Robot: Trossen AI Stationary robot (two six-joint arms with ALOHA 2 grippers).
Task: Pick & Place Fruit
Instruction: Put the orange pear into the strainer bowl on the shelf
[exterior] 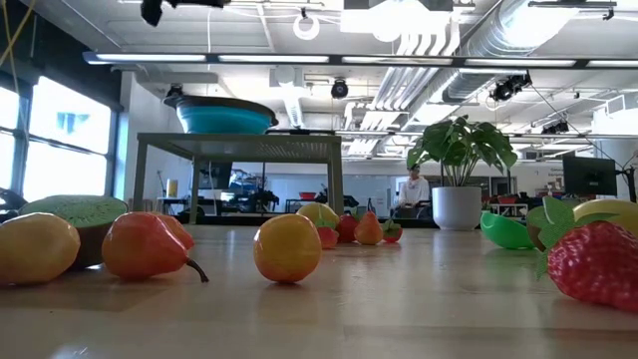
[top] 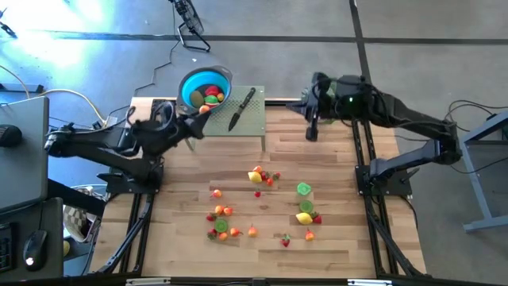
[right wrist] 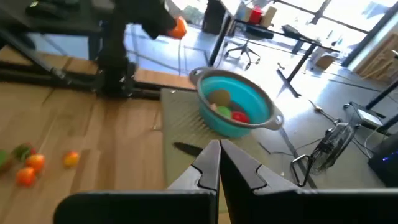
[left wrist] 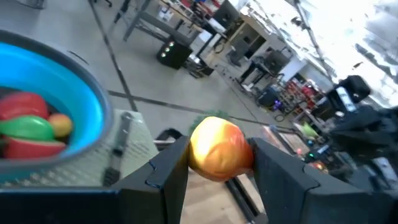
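Note:
My left gripper (top: pixel 202 111) is shut on an orange-yellow toy fruit (left wrist: pixel 217 149) up in the air, beside the blue bowl (top: pixel 205 87). The bowl stands on a small green raised table (top: pixel 252 121) at the far side and holds several fruit pieces (left wrist: pixel 28 124). More fruit pieces (top: pixel 258 175) lie scattered on the wooden tabletop. My right gripper (top: pixel 312 131) hangs shut and empty above the far right of the table, right of the raised table. My left gripper pinches the orange-yellow fruit between its two fingers (left wrist: pixel 171 168), one on each side of it (left wrist: pixel 194 154). The fingers reach out about level from the table's left. The fruit is lifted clear, next to the bowl's near rim.
A black-handled knife (top: pixel 242 109) lies on the raised table beside the bowl. A potted plant (exterior: pixel 459 170) shows beyond the table in the low view. A desk with a mouse (top: pixel 32 250) stands at the left. Bare wood lies along the near edge.

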